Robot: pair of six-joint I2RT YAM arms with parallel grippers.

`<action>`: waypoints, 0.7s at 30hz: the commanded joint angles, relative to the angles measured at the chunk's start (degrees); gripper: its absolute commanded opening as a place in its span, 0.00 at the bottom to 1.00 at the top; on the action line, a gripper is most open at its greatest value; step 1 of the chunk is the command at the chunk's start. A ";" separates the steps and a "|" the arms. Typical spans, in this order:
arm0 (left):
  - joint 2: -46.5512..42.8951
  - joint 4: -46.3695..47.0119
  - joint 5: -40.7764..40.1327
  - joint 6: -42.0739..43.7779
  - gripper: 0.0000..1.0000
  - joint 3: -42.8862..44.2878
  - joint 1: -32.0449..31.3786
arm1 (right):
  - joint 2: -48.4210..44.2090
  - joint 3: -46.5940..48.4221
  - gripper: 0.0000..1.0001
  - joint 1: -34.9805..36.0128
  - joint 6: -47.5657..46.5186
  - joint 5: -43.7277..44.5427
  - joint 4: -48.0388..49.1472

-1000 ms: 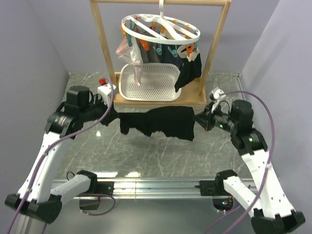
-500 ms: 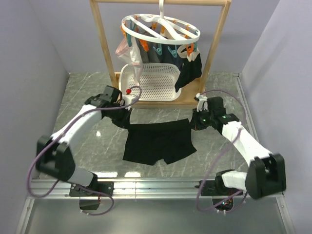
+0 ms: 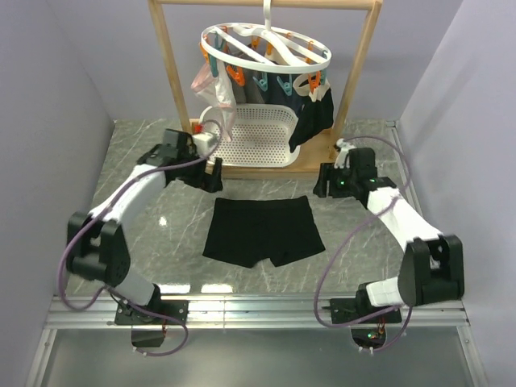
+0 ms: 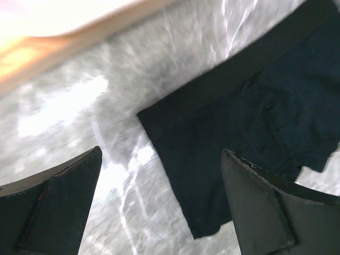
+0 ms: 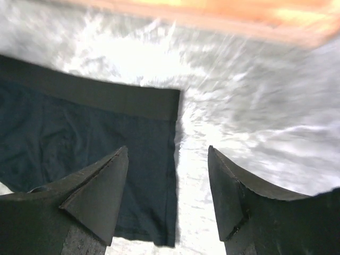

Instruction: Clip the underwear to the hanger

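Currently black soft-fabric boxer briefs (image 3: 262, 232) lie flat on the grey marbled bench (image 3: 161, 234), waistband toward the wooden rack (image 3: 169, 72) carrying the round white plastic hanger (image 3: 266, 48). Jaws wide on left gripper (image 3: 212, 175), parted on right gripper (image 3: 322, 183); both empty, at waistband corners.

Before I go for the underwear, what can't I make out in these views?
Top view: which clips on the hanger are free; too small, crowded by hung garments.
Left wrist view: underwear's far part, cut by the frame edge and hidden behind a finger of the left pincer; blurred.
Right wrist view: underwear's near hem, behind a finger of the right pincer; wooden rack just an orange smear.
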 commanded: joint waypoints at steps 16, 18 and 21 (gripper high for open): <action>-34.33 7.80 6.87 -13.67 0.98 6.69 5.66 | -36.39 2.77 1.00 -1.52 0.20 -5.52 2.89; -34.78 15.41 10.32 -16.28 0.94 6.25 5.57 | -35.78 2.77 1.00 -1.44 1.60 -9.72 6.40; -31.19 22.47 15.41 -21.21 0.88 8.70 5.57 | -32.80 5.14 1.00 -1.26 5.46 -11.68 10.19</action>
